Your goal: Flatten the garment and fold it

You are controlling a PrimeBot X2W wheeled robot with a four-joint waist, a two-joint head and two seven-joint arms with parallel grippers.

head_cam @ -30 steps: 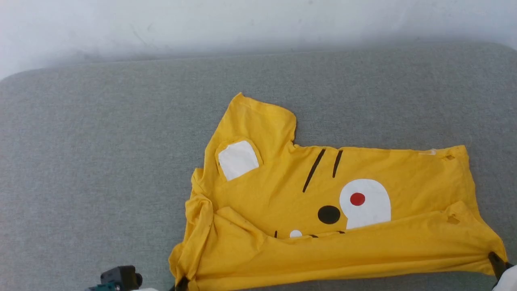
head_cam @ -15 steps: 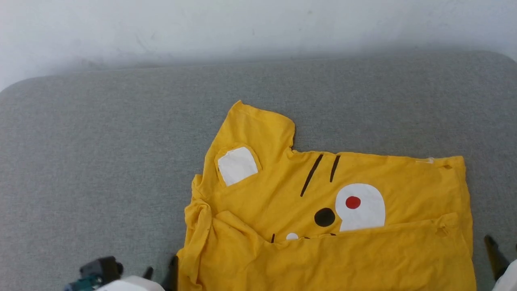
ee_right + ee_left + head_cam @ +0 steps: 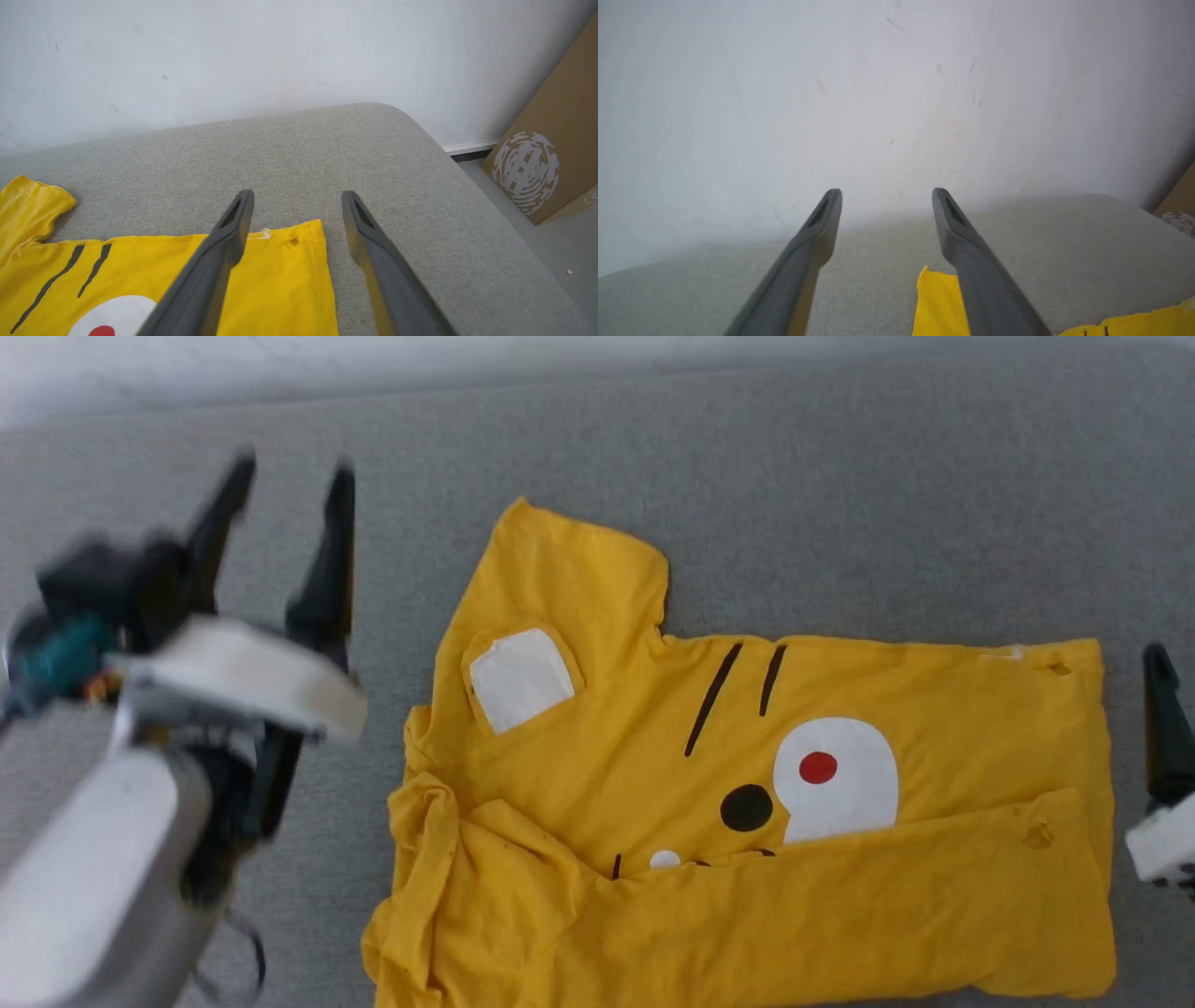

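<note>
Both jaws gape empty: left gripper (image 3: 293,471) left of the garment (image 3: 653,747), seemingly aloft through the blur; right gripper (image 3: 297,193) beside its right edge.

Sparse indoor room, apparently a test space: a grey fabric-covered pad (image 3: 373,154) with rounded corners set against a bare, scuffed white wall (image 3: 233,56), and a printed cardboard box (image 3: 551,154) standing on the grey floor (image 3: 560,242) beside the white skirting board (image 3: 469,147).

free: grey cushion (image 3: 840,476) around garment (image 3: 747,915) | blocked: wall (image 3: 233,46) behind, perhaps box (image 3: 560,93) right
</note>
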